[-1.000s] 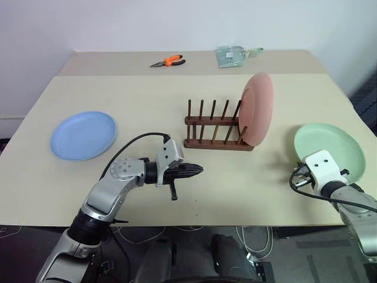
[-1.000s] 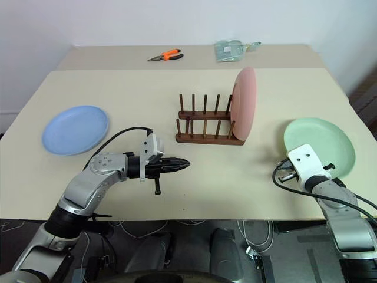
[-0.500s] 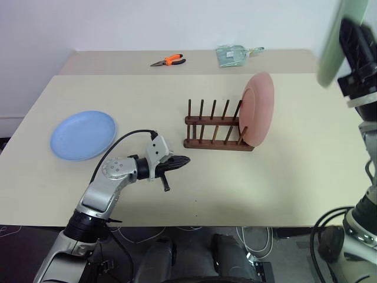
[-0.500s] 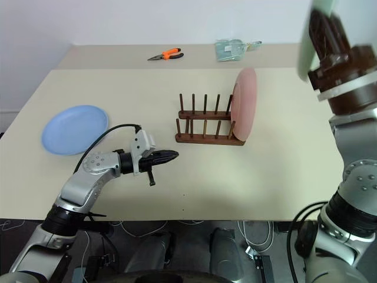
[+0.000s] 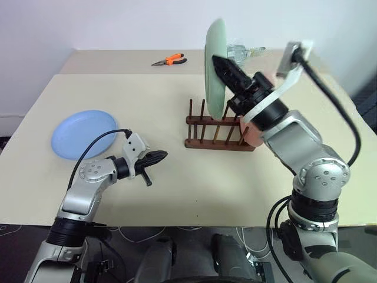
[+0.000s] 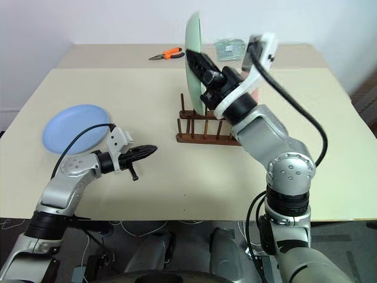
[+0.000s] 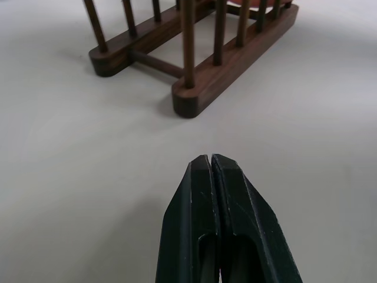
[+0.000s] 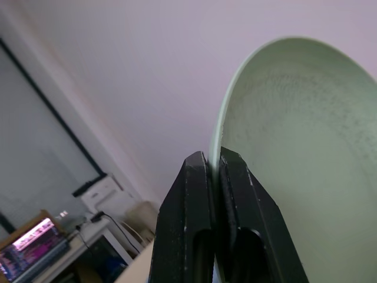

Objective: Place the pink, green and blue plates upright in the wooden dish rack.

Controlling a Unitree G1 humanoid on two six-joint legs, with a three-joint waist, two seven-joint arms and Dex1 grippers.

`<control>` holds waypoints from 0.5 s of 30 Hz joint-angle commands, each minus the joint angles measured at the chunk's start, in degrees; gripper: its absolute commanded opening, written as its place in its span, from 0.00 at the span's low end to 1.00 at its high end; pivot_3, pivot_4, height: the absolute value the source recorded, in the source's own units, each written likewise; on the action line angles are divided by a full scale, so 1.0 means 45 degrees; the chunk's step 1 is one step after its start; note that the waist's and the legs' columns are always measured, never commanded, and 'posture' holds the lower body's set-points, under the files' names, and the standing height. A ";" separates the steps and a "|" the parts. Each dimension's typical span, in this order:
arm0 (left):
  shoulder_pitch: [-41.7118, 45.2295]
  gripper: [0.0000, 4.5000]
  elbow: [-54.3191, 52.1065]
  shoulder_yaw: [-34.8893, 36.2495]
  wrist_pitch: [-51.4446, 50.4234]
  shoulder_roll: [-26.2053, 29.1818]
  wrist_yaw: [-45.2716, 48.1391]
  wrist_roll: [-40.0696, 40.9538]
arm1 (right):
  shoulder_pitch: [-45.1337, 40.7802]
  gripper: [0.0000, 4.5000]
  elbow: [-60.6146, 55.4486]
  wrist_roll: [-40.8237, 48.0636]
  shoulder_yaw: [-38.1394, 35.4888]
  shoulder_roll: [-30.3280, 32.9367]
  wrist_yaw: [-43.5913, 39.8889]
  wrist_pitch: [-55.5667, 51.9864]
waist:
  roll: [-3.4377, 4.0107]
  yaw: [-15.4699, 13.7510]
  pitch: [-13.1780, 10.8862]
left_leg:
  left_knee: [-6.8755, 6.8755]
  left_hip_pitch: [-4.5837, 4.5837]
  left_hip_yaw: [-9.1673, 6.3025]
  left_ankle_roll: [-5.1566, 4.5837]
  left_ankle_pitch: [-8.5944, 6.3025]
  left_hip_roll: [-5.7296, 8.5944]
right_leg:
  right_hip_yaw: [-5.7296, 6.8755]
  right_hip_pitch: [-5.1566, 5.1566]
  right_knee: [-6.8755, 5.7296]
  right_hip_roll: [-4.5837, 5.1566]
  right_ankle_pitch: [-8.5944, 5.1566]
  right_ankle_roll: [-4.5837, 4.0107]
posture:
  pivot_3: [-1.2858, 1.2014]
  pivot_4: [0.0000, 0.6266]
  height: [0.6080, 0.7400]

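Note:
My right gripper is shut on the rim of the green plate, holding it on edge in the air above the wooden dish rack. The wrist view shows its fingers pinching the green plate. The pink plate stands upright at the rack's right end, mostly hidden behind my right arm. The blue plate lies flat at the table's left. My left gripper is shut and empty, low over the table left of the rack, pointing at it.
Orange-handled pliers and a clear packet lie on the back table behind the rack. The beige table has bare surface in front of the rack and on its right side.
My right arm swung up and to the left, lifting the green plate off the table's right side and turning it on edge above the rack. My left gripper drew back to the left.

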State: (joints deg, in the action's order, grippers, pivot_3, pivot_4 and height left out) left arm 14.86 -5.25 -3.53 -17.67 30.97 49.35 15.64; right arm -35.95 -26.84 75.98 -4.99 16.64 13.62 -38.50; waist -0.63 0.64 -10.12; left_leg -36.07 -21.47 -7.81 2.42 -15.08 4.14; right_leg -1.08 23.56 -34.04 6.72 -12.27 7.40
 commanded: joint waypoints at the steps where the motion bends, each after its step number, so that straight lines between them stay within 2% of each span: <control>1: -0.0124 0.00 -0.0572 0.0210 0.0160 -0.0018 -0.0084 0.0169 | -0.0074 0.01 -0.0126 -0.0170 -0.0311 -0.0013 -0.0114 0.0154 | 0.0000 0.0031 0.0000 | 0.0005 0.0006 0.0000 0.0000 0.0000 -0.0004 | 0.0001 0.0000 -0.0005 -0.0006 0.0000 0.0000 | 0.52 0.24 1.00; 10: -0.0191 0.00 -0.0625 0.0109 0.0154 0.0018 0.0043 0.0146 | 0.0358 0.01 0.0721 -0.0062 -0.0761 -0.0214 -0.0041 0.0139 | 0.0001 0.0047 0.0000 | 0.0012 0.0009 0.0004 0.0000 0.0000 -0.0013 | 0.0000 0.0004 -0.0010 -0.0019 0.0000 0.0001 | 0.52 0.24 1.00; 13: -0.0163 0.00 -0.0611 0.0075 0.0152 -0.0007 0.0063 0.0122 | 0.0318 0.23 0.1255 -0.0176 -0.0938 -0.0292 -0.0043 0.0148 | 0.0001 0.0045 0.0000 | 0.0013 0.0010 0.0004 0.0000 0.0000 -0.0013 | 0.0001 0.0004 -0.0011 -0.0019 0.0000 0.0002 | 0.52 0.24 1.00; 15: -0.0163 0.00 -0.0603 0.0071 0.0162 -0.0005 0.0071 0.0113 | 0.0198 0.45 0.1368 -0.0489 -0.0954 -0.0218 -0.0175 0.0118 | 0.0001 0.0044 0.0000 | 0.0012 0.0009 0.0005 0.0000 0.0000 -0.0012 | 0.0001 0.0005 -0.0010 -0.0019 0.0001 0.0002 | 0.52 0.24 1.00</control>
State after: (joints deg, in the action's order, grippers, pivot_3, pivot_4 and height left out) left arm 13.92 -5.94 -3.58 -17.67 30.86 49.59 15.63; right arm -33.84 -19.73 74.35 -8.40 15.74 13.63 -38.46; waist -0.63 0.83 -10.12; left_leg -36.02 -21.42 -7.78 2.42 -15.08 4.09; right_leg -1.08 23.58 -34.09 6.63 -12.26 7.41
